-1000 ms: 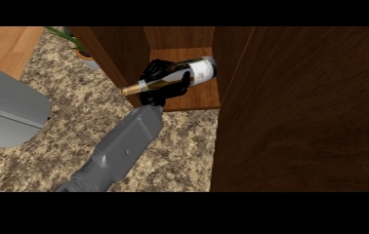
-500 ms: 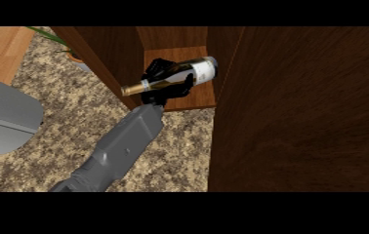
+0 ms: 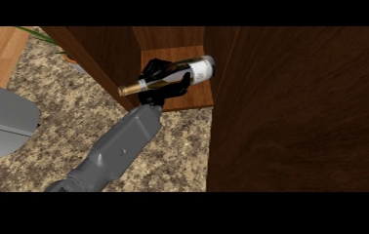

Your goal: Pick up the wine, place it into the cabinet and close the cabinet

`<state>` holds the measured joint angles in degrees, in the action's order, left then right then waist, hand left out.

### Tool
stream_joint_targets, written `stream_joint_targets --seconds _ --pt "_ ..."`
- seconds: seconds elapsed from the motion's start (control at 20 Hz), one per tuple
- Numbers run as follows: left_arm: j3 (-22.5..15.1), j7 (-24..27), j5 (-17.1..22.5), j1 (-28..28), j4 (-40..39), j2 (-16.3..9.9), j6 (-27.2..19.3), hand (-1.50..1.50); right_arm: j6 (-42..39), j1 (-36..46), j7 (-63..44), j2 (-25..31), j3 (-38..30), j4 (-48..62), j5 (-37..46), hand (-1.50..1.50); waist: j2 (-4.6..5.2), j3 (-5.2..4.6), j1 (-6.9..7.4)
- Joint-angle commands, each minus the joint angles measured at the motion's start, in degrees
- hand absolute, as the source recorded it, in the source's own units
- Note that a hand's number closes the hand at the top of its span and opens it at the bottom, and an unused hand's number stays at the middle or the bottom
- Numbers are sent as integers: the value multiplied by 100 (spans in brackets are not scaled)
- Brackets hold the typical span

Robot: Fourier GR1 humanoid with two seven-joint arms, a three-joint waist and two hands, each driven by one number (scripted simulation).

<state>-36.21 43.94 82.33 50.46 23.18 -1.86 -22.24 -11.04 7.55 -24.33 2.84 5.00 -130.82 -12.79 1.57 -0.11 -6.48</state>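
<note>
At the far left edge of the frame a grey object (image 3: 14, 123) is seen on the speckled counter (image 3: 65, 96). Which hand (image 3: 160, 84) is at work cannot be told surely; it appears to be the left, and its fingers are curled round the wine bottle (image 3: 173, 74) at mid-body. The bottle is held lying sideways, neck toward the left, over the cabinet shelf (image 3: 191, 99) at upper centre. Glass is judged stiff, heavy, smooth and breakable, so the body is best grasped. The open cabinet door (image 3: 288, 116) fills the right.
</note>
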Motion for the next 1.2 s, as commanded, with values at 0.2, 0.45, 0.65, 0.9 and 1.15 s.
stream_joint_targets --seconds 0.2,0.45,0.65,0.9,1.15 --pt "-132 211 567 354 197 176 -290 -150 -97 -125 -55 90 39 -136 -16 -150 -4 -3 -119" --pt "-259 180 754 514 19 175 -363 -150 -80 -57 116 -17 81 132 48 -150 20 -1 -65" --pt "-488 139 765 594 -86 176 -537 -150 47 139 -5 9 -79 96 46 -150 -8 0 36" --pt "-817 258 515 914 -347 174 -866 -150 -84 1 23 18 84 126 20 -150 23 3 -78" --pt "-1055 214 416 1075 -397 180 -742 -150 -23 -1 -77 20 78 -30 21 -150 19 3 -59"
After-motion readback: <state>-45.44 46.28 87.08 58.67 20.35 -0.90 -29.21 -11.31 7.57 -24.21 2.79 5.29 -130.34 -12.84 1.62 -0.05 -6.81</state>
